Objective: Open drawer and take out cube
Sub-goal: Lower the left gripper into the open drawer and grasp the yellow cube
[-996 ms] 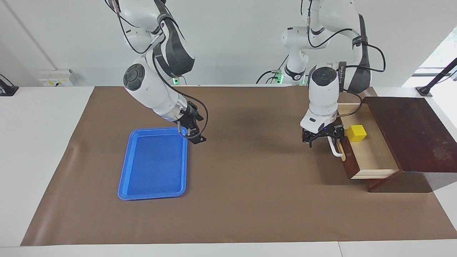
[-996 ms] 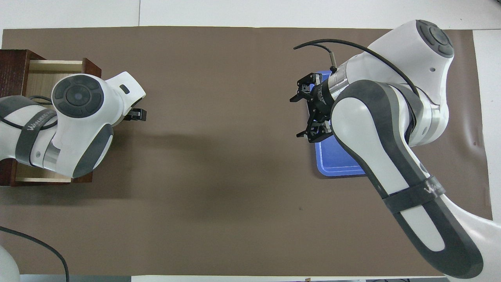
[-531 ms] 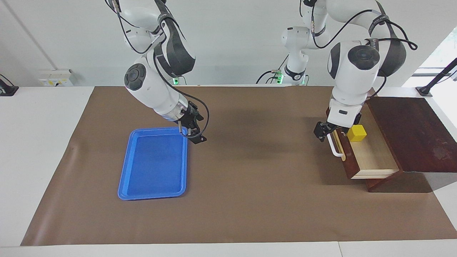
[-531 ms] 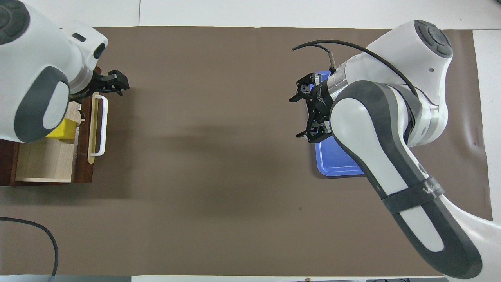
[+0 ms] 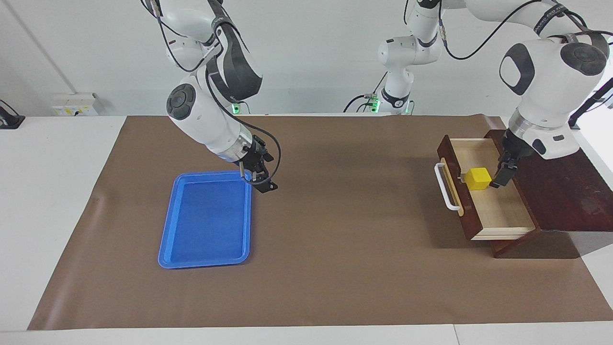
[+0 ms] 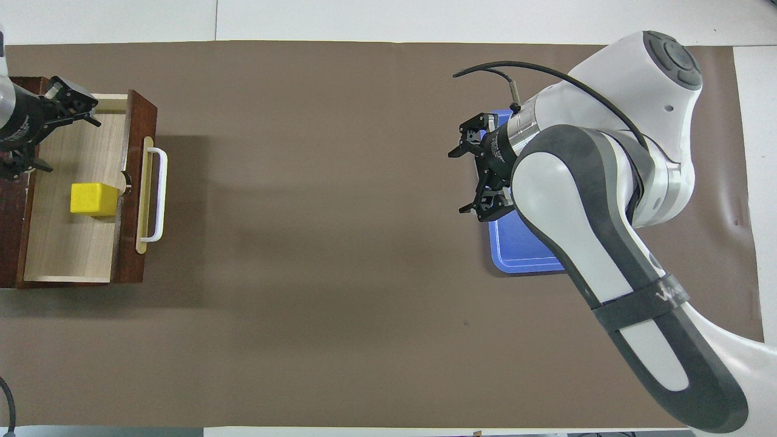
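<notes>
Over the open drawer (image 5: pixel 498 211), your left gripper (image 6: pixel 37 132) hangs spread, lining up on the cube (image 5: pixel 478 178); your right gripper (image 5: pixel 258 176) waits, fingers apart, over the tray's (image 5: pixel 206 258) edge.

The left claw (image 5: pixel 503 172) hangs open, pointing toward seven o'clock in the facing view, while the right claw (image 5: pixel 258 175) waits open, angled toward five.

the facing view looks down from high across the tabletop (image 5: pixel 335 268) toward both robot bases. the overhead view looks steeply down from above the robots' end. half a turn apart, both share the brown mat, drawer (image 6: pixel 73 182) and blue tray (image 5: pixel 206 220).
</notes>
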Available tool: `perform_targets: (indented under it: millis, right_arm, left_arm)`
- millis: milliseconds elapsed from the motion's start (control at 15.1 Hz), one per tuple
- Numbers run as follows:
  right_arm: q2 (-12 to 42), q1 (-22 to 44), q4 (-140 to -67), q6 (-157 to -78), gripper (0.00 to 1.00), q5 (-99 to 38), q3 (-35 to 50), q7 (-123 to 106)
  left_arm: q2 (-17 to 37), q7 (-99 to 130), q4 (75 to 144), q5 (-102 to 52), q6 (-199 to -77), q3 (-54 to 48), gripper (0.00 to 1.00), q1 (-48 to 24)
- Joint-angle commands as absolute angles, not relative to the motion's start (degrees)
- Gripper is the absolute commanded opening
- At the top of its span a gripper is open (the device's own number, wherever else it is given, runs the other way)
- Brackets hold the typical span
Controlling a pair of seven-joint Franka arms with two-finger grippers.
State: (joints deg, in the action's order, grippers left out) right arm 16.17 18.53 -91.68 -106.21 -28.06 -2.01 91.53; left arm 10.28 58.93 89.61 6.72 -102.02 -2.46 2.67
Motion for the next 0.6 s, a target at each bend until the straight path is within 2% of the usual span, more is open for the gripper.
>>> perform_targets:
  millis: [0, 133, 332, 531]
  right_arm:
    - [16.43, 20.74, -90.27, -107.75, 0.99, -28.91, -2.11, 94.12]
    - [16.7, 21.09, -90.18, -109.24, 0.99, -28.48, -2.11, 94.57]
    - [16.79, 22.06, -90.26, -110.21, 0.99, -28.74, -2.11, 94.57]
    - [16.79, 22.24, -90.26, -110.04, 0.99, -28.92, -2.11, 94.57]
  left_arm:
    - [4.15, 72.2, 102.43, 5.8, -111.15, -2.9, 1.0, 5.09]
    - [2.2, 76.89, 107.38, 5.8, -115.04, -2.9, 1.0, 5.45]
    - [2.28, 81.9, 108.45, 5.8, -115.57, -2.9, 1.0, 7.55]
    - [2.02, 84.1, 112.93, 5.8, -118.99, -2.9, 1.0, 7.65]
